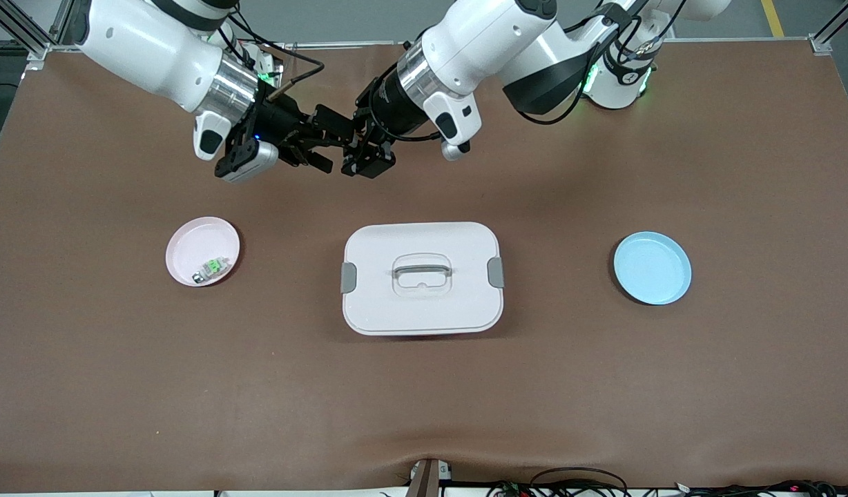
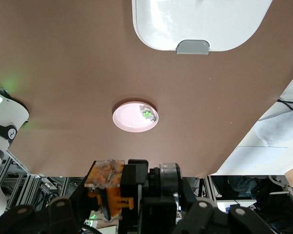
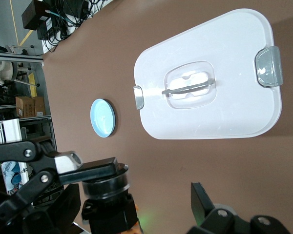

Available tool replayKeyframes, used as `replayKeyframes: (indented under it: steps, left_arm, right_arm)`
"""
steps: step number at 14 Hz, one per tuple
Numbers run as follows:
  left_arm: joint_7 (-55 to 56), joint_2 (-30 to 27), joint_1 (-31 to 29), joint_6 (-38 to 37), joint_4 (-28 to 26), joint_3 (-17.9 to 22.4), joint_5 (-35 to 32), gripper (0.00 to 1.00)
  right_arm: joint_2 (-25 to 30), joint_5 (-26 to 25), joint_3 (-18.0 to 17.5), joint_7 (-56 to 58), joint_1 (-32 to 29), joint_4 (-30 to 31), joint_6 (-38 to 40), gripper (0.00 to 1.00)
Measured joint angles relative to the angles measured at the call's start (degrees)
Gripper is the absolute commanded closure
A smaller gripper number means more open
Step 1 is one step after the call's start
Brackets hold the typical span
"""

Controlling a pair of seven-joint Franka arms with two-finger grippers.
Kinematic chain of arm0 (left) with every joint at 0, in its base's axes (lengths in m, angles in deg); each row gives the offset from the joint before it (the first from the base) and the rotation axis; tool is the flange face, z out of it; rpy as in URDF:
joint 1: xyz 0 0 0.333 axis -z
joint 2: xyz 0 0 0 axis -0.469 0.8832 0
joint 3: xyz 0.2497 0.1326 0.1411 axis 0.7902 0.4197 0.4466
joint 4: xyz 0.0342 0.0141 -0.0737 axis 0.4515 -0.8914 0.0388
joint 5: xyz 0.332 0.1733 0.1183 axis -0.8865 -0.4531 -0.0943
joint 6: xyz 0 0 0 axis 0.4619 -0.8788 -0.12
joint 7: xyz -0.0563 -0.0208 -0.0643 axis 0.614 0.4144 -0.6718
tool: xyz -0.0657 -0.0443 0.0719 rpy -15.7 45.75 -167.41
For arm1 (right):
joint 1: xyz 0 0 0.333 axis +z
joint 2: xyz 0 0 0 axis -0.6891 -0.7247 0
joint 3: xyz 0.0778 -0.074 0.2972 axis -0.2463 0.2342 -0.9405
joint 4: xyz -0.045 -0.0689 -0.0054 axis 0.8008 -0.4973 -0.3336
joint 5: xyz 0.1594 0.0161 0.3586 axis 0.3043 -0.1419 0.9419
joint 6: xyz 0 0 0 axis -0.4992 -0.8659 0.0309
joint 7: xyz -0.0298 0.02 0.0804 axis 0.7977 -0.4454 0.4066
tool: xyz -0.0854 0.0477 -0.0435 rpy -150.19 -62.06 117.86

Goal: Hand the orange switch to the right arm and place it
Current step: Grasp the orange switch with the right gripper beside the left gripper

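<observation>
The orange switch [image 2: 109, 191], an orange block with a round black knob [image 3: 106, 187], is pinched in my left gripper [image 2: 112, 200], up in the air over the bare mat beside the white lidded box. My right gripper [image 3: 136, 214] is open. Its fingers [image 3: 204, 204] stand on either side of the switch without touching it. In the front view the two grippers meet tip to tip, the left gripper [image 1: 355, 148] facing the right gripper [image 1: 324, 141], and the switch is hidden between them.
A white lidded box [image 1: 422, 277] sits mid-table. A pink plate [image 1: 189, 238] holding a small green-and-white part [image 1: 215, 266] lies toward the right arm's end. An empty blue plate [image 1: 652, 268] lies toward the left arm's end.
</observation>
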State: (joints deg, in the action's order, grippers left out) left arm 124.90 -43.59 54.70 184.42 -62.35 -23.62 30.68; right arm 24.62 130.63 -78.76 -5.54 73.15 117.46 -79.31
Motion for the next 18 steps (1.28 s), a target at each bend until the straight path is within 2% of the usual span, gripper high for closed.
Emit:
replayKeyframes:
  steps: [2, 4, 5, 8, 10, 11, 13, 14, 16, 18]
  left_arm:
    - [0.0, 0.0, 0.0, 0.0, 0.0, 0.0, 0.0, 0.71]
    - [0.0, 0.0, 0.0, 0.0, 0.0, 0.0, -1.1, 0.71]
    - [0.0, 0.0, 0.1, 0.0, -0.1, 0.0, -1.7, 0.71]
    - [0.0, 0.3, 0.4, 0.0, -0.3, 0.0, -2.2, 0.71]
    - [0.0, 0.4, 0.4, 0.0, -0.3, 0.0, -2.2, 0.68]
    - [0.0, 0.4, 0.4, 0.0, -0.3, 0.0, -2.2, 0.63]
    - [0.0, 0.4, 0.5, 0.0, -0.3, -0.1, -3.1, 0.30]
    - [0.0, 0.4, 0.6, 0.0, -0.3, -0.1, -4.0, 0.23]
    - [0.0, 0.4, 0.9, 0.0, -0.3, -0.1, -5.7, 0.00]
    - [0.0, 0.3, 1.0, 0.1, -0.2, -0.1, -6.8, 0.00]
  right_arm:
    - [0.0, 0.0, 0.0, 0.9, 0.0, 0.0, 0.0, 0.19]
    - [0.0, 0.1, 0.0, 1.1, 0.0, 0.0, 0.0, 0.35]
    - [0.0, 0.4, 0.0, 1.2, 0.0, -0.2, 0.0, 0.47]
    - [0.0, 1.0, 0.0, 1.2, 0.3, -0.9, 0.1, 1.00]
    - [0.1, 1.0, 0.1, 1.8, 0.3, -0.9, 0.2, 1.00]
    - [0.1, 1.0, 0.1, 1.8, 0.3, -0.9, 0.2, 1.00]
    - [0.0, 1.0, 0.1, 1.8, 0.3, -0.9, 0.3, 1.00]
    - [0.1, 1.0, 0.1, 1.9, 0.3, -0.8, 0.3, 1.00]
    - [0.0, 1.0, 0.1, 1.9, 0.3, -0.7, 0.5, 1.00]
    - [-0.1, 1.0, 0.2, 1.9, 0.3, -0.6, 0.5, 1.00]
